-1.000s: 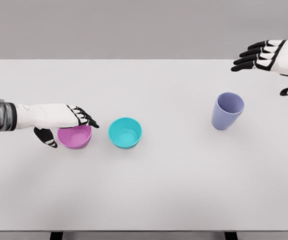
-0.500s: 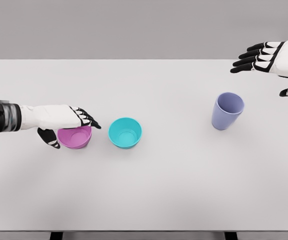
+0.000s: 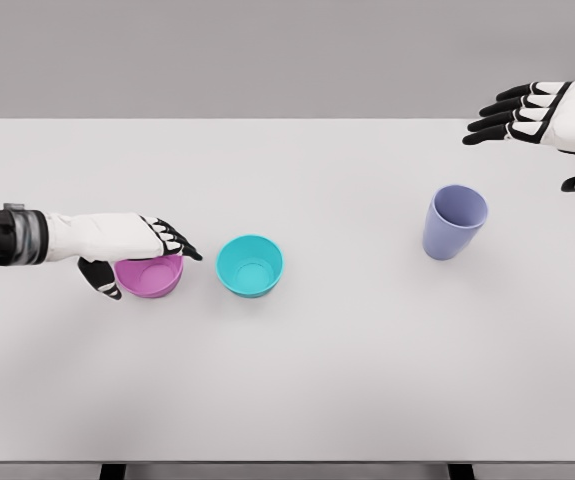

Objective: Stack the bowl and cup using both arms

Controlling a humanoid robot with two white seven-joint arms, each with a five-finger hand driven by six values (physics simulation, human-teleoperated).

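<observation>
Bowls (image 3: 250, 265) and cup (image 3: 454, 222) (upright) — white table (image 3: 297, 390), grey wall.

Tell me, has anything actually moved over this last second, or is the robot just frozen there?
Only slightly. The left hand has crept a little to the right over the pink bowl, thumb on its near side, fingers across its far rim; whether it grips yet is unclear. The right hand hovers open at the far right, almost unmoved. The pink bowl, teal bowl and purple cup stayed put on the table.
</observation>
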